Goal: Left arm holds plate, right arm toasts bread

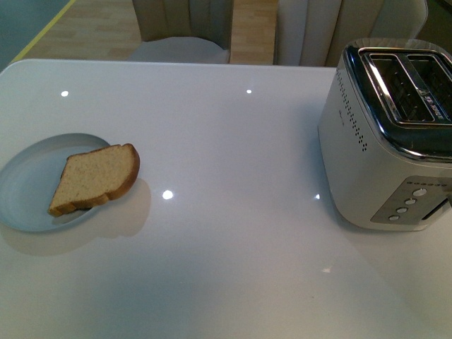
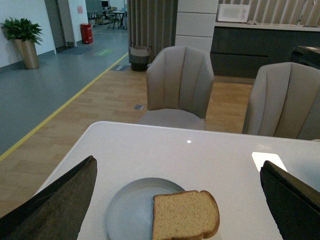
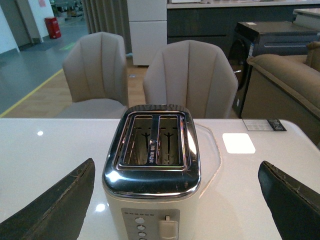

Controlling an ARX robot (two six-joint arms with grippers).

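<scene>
The pale blue-grey plate (image 1: 28, 185) lies at the table's left edge. The bread (image 1: 95, 179), a light brown slice with a darker crust, rests tilted on the plate's right rim, partly overhanging the table. Neither arm shows in the front view. In the left wrist view the plate (image 2: 131, 210) and bread (image 2: 185, 216) lie between the wide-open fingers (image 2: 55, 205) of my left gripper (image 2: 180, 202), which is empty. My right gripper (image 3: 177, 202) is open and empty, its dark fingers (image 3: 55, 205) either side of the toaster (image 3: 152, 170).
The cream and chrome two-slot toaster (image 1: 392, 134) stands at the table's right, slots empty, lever (image 3: 167, 226) and buttons facing me. The glossy white table (image 1: 233, 233) spans the view. Beige chairs (image 2: 181, 82) stand beyond its far edge.
</scene>
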